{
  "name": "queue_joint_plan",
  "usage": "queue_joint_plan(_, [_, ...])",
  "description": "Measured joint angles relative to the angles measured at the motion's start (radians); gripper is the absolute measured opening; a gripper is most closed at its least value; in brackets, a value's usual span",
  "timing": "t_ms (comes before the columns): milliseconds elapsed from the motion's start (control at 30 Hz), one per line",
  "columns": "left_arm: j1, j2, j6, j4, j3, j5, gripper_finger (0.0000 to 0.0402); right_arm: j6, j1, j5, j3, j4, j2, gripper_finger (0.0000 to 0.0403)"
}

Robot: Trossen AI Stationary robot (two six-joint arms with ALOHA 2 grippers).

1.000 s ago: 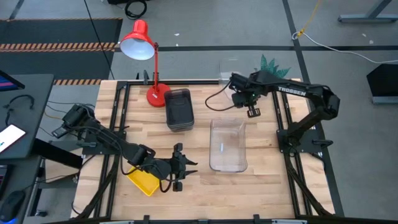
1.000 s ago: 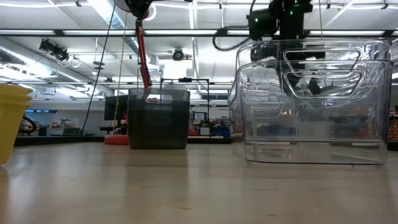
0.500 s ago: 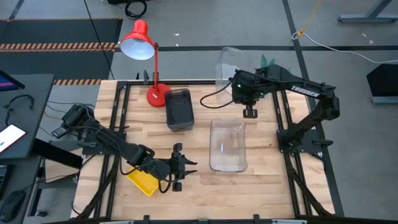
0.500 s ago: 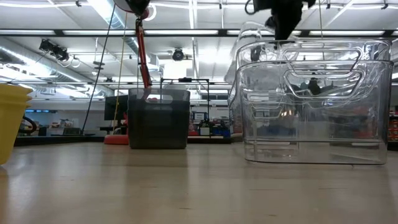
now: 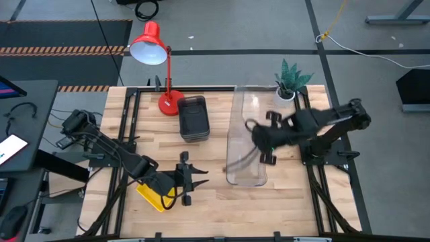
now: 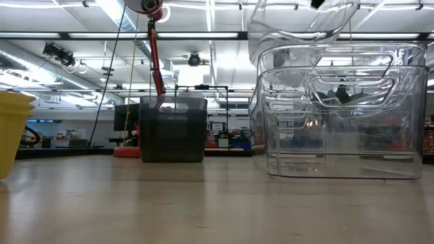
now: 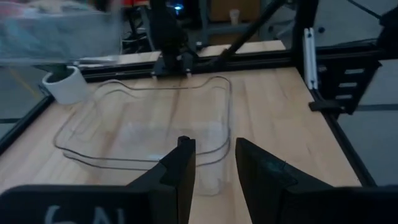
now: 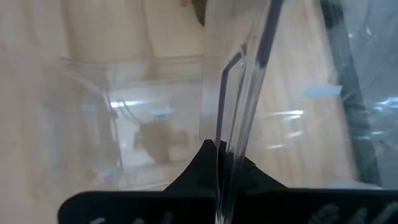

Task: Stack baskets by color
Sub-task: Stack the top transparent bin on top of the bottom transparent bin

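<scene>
Clear baskets: one stack (image 5: 246,168) on the table's right half, empty, long axis front to back; one more clear basket (image 5: 247,114) aloft above it, pinched by its rim in the right gripper (image 5: 267,138). Dark grey stack (image 5: 193,119), by the red lamp (image 5: 153,50), lengthwise likewise; count unclear. Yellow basket (image 5: 153,195) at left front, lying diagonal beside the left gripper (image 5: 190,180), fingers parted and empty.

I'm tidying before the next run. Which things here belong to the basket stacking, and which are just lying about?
Job: clear basket held in the right hand; clear stack; grey baskets; yellow baskets.
Lying about: red lamp; potted plant.
</scene>
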Motion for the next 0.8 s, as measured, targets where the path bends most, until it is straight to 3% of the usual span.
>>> queue_joint_plan(200, [-0.004, -0.003, -0.01, 0.015, 0.0, -0.088, 0.0121, 0.174, 0.185, 0.069, -0.004, 0.007, 0.057, 0.0])
queue_joint_plan(333, [-0.002, -0.007, -0.01, 0.038, 0.0, -0.093, 0.0121, 0.232, 0.253, 0.072, -0.004, 0.007, 0.13, 0.0])
queue_joint_plan(800, [-0.003, -0.007, 0.017, 0.077, 0.0, -0.092, 0.0121, 0.339, 0.306, -0.069, -0.005, 0.006, 0.328, 0.0])
